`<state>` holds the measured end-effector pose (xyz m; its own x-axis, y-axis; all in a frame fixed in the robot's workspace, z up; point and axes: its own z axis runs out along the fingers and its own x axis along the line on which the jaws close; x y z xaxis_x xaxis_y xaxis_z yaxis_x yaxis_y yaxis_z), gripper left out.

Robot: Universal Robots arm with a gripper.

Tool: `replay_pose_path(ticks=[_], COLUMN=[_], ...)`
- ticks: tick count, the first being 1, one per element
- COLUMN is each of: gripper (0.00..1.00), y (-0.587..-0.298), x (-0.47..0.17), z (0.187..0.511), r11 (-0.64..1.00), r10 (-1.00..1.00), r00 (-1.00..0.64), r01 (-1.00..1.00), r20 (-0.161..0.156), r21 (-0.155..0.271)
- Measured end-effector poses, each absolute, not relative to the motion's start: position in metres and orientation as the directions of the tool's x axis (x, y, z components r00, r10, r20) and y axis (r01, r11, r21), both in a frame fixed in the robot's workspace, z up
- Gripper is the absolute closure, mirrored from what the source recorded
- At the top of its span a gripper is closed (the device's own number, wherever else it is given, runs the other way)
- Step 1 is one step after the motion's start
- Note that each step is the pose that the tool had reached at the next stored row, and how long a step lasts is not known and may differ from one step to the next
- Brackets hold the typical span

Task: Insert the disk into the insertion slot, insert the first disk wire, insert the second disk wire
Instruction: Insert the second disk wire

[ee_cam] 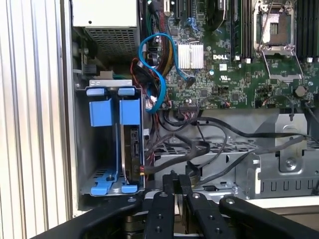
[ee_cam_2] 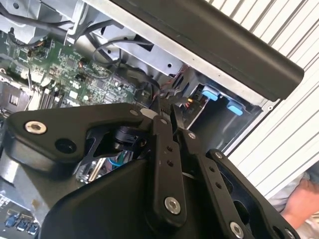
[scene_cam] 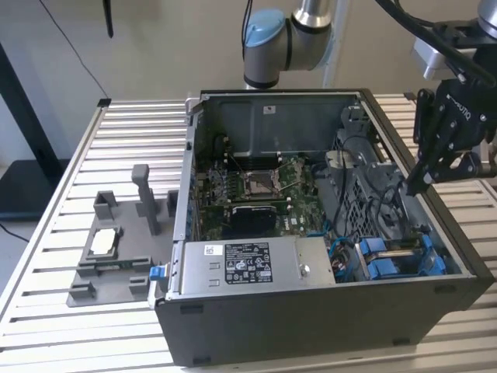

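Disk (ee_cam: 131,149) in insertion slot (ee_cam: 99,149), gripper (ee_cam: 178,178) nearby

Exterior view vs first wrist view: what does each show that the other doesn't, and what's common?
Exterior view: grey fixture beside the case with a small chip on it, and the arm's blue-capped joint. First wrist view: silver heatsink, and a look down into the insertion slot. Shared: processor socket, blue carriers, gripper over the case.

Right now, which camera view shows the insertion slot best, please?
The first wrist view: it looks straight into the insertion slot, walls and blue tabs plain. The exterior view shows it obliquely; the second wrist view, just one end.
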<state>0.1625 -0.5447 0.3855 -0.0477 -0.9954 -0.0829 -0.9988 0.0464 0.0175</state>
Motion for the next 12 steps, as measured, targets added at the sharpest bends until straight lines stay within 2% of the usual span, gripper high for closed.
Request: replay_pose_path(ticks=[12], gripper=[0.84], y=[-0.541], x=[0.143], z=[0.388], r11=[0.031], r10=[-0.997], r00=[-0.032], r01=[-0.999], r20=[-0.076], r21=[0.017])
